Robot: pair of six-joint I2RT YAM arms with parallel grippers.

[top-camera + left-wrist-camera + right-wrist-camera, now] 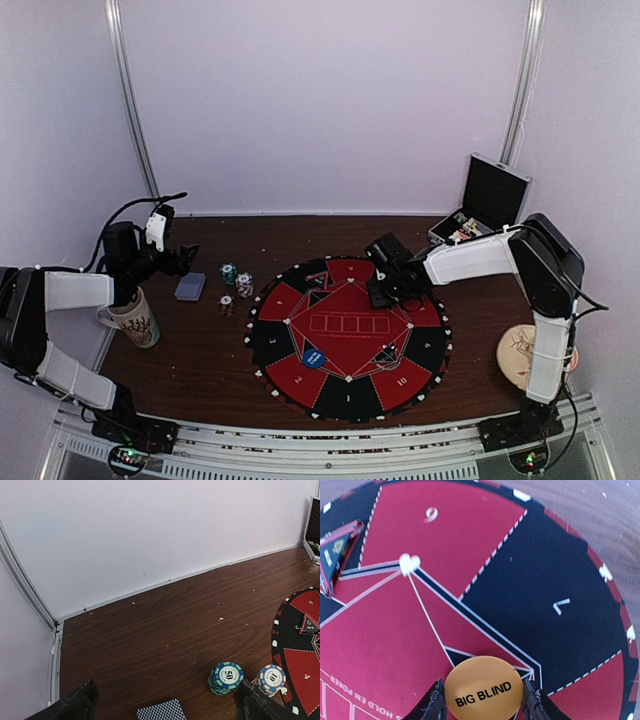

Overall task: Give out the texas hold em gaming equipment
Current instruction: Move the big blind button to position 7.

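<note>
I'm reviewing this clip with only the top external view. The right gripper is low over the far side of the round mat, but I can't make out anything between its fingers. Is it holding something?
Observer: Yes. The right wrist view shows the right gripper closed on an orange disc printed BIG BLIND.
Operator: What is under it?
Observer: The mat, where white lines meet beside a black segment.
Operator: Any values on the chips left of the mat?
Observer: In the left wrist view, the teal chip stack reads 50, the blue-and-white stack 10.
</note>
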